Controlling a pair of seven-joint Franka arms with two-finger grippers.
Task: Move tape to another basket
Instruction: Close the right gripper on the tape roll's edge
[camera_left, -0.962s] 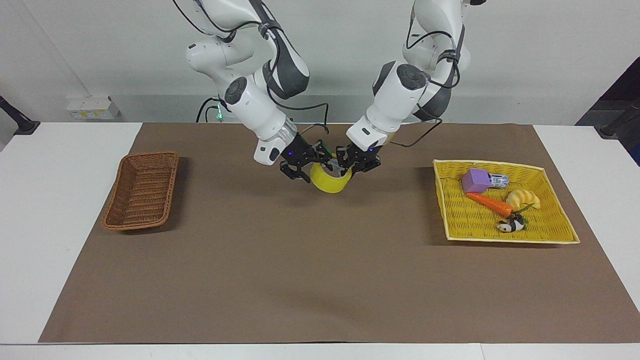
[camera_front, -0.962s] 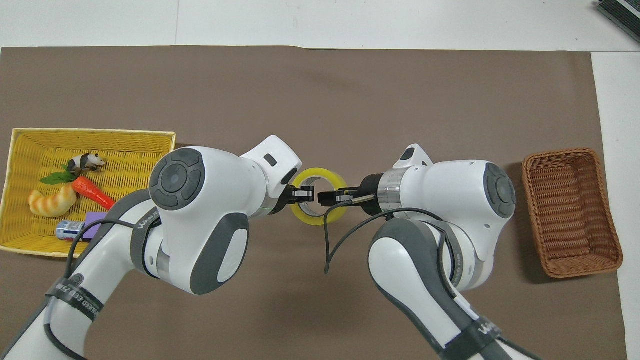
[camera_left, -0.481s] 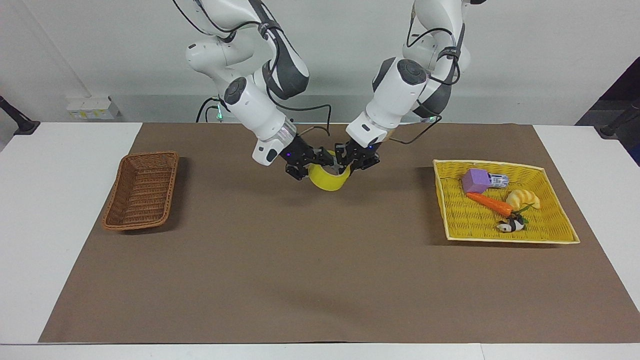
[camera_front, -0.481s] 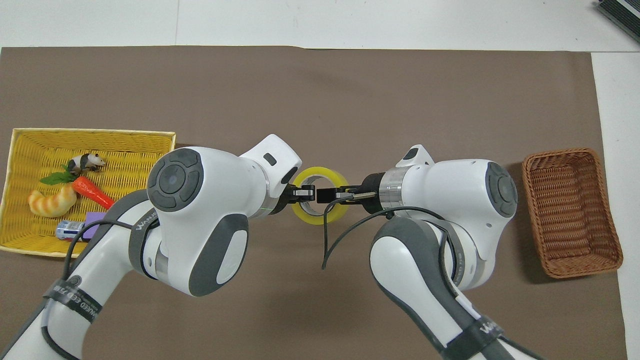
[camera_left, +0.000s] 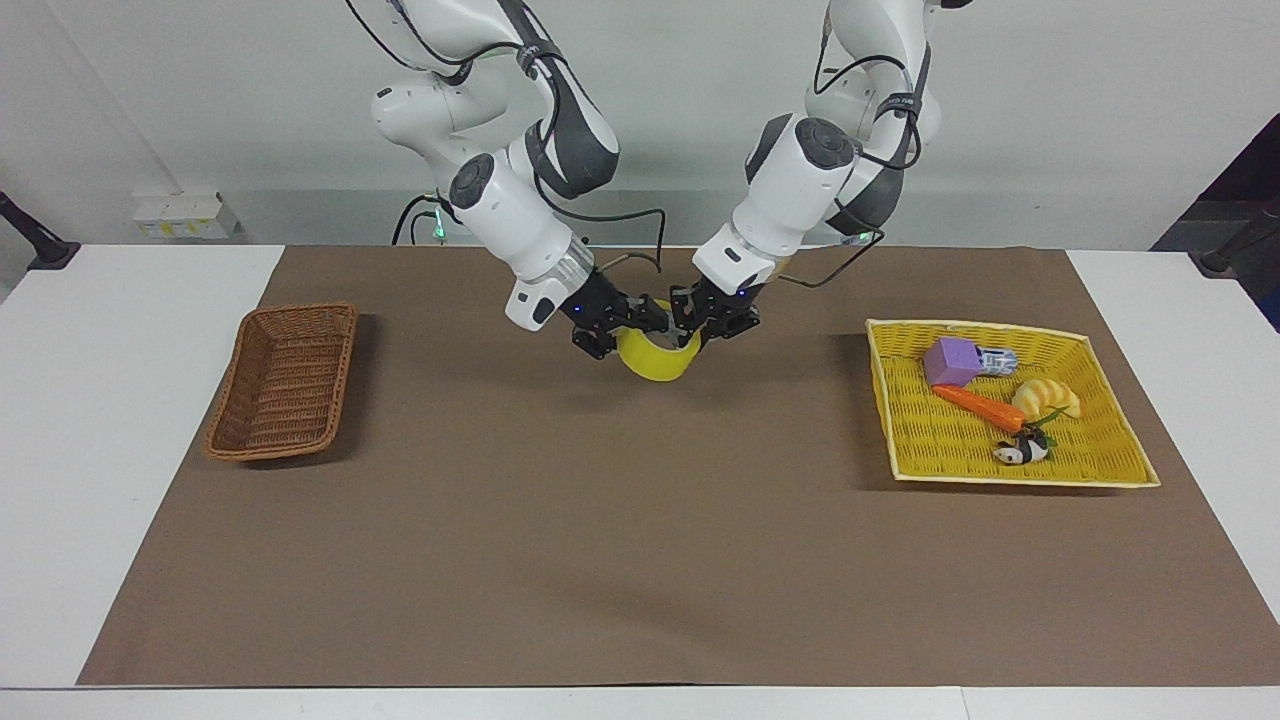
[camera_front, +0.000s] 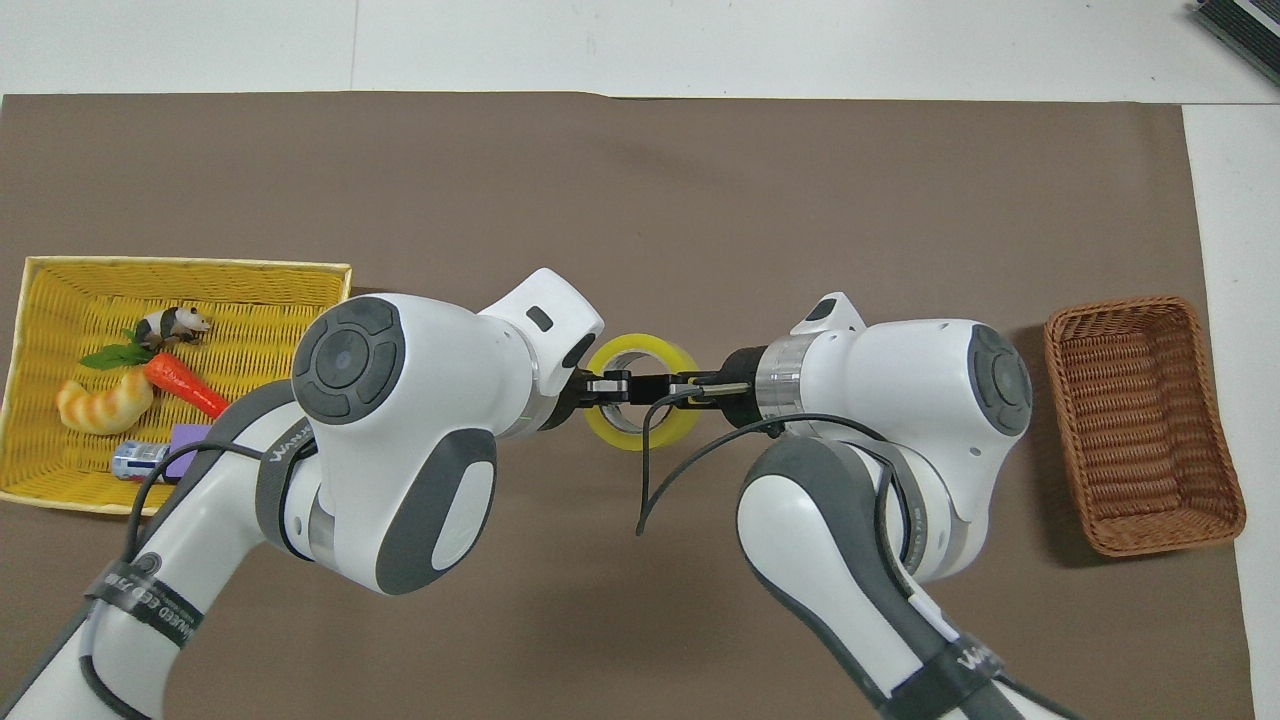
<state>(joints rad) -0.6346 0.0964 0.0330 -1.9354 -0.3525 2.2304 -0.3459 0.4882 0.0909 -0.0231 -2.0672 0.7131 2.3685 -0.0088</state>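
Observation:
The tape (camera_left: 655, 364) (camera_front: 626, 438), a yellow roll with a pale core, hangs in the air over the middle of the brown mat. My left gripper (camera_left: 704, 324) (camera_front: 606, 385) is shut on its rim at the side toward the yellow basket. At the other side my right gripper (camera_left: 622, 326) (camera_front: 682, 388) is shut on the rim too. The fingertips of the two nearly meet across the roll's hole. The dark brown wicker basket (camera_left: 283, 385) (camera_front: 1140, 425) stands empty at the right arm's end of the table.
A shallow yellow basket (camera_left: 940, 440) (camera_front: 270, 305) at the left arm's end holds a carrot (camera_left: 978, 406), a purple block (camera_left: 950, 360), a croissant (camera_left: 1046, 397) and a small panda (camera_left: 1020, 451). A loose cable (camera_front: 655, 470) hangs from the right wrist.
My right gripper has closed on the tape's rim. Both grippers and the roll have stayed at about the same height; the left gripper's hold is unchanged.

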